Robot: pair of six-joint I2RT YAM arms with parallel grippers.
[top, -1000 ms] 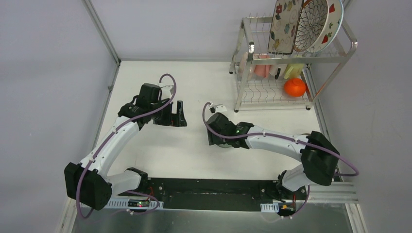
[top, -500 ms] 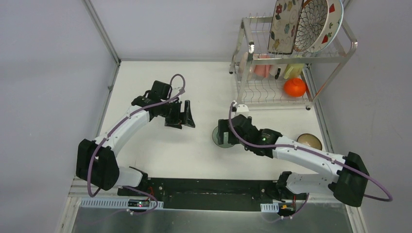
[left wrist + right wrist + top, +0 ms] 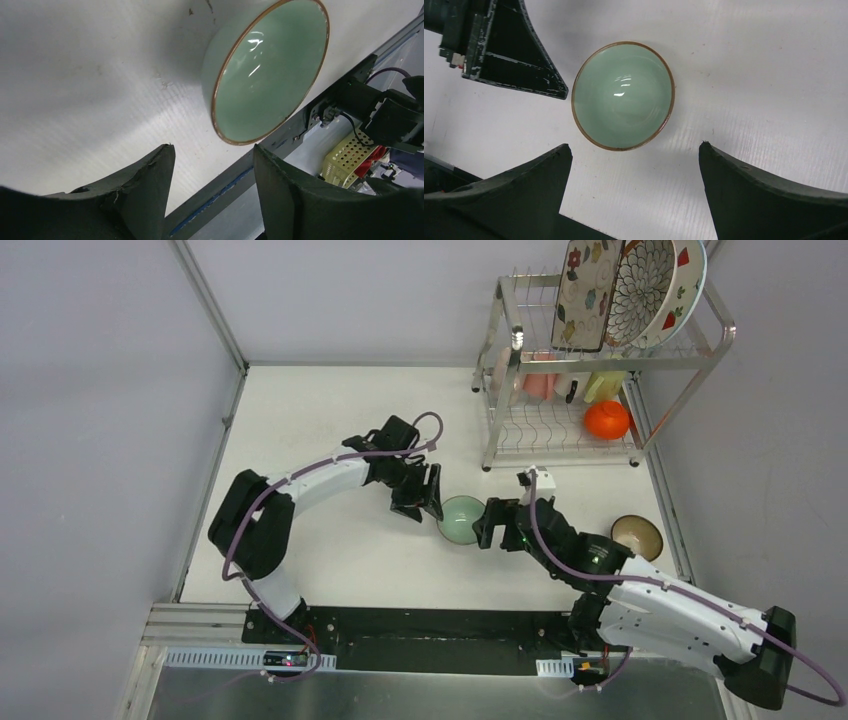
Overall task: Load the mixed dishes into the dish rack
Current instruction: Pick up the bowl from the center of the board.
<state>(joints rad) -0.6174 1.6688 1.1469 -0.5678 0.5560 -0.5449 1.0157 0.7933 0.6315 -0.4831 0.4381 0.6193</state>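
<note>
A pale green bowl (image 3: 461, 519) with a brown rim stands upright on the white table, between my two grippers. My left gripper (image 3: 420, 502) hangs just left of it, open and holding nothing; in the left wrist view the bowl (image 3: 265, 75) lies ahead of the left gripper (image 3: 212, 147). My right gripper (image 3: 487, 525) is just right of the bowl, wide open and holding nothing. In the right wrist view the bowl (image 3: 623, 95) sits ahead of the right gripper (image 3: 635, 145). A dark brown bowl (image 3: 637, 536) rests near the table's right edge.
The dish rack (image 3: 508, 308) stands at the back right. Its upper shelf holds a floral rectangular plate (image 3: 587, 290), a brown-petal plate (image 3: 640, 285) and a strawberry plate (image 3: 685, 290). Below are a pink cup (image 3: 540, 385), a yellow cup (image 3: 603, 387) and a red-orange bowl (image 3: 607, 420).
My left arm has swung right, up to the green bowl. My right arm has drawn back to the bowl's right side with its jaws wider, uncovering the green and brown bowls.
</note>
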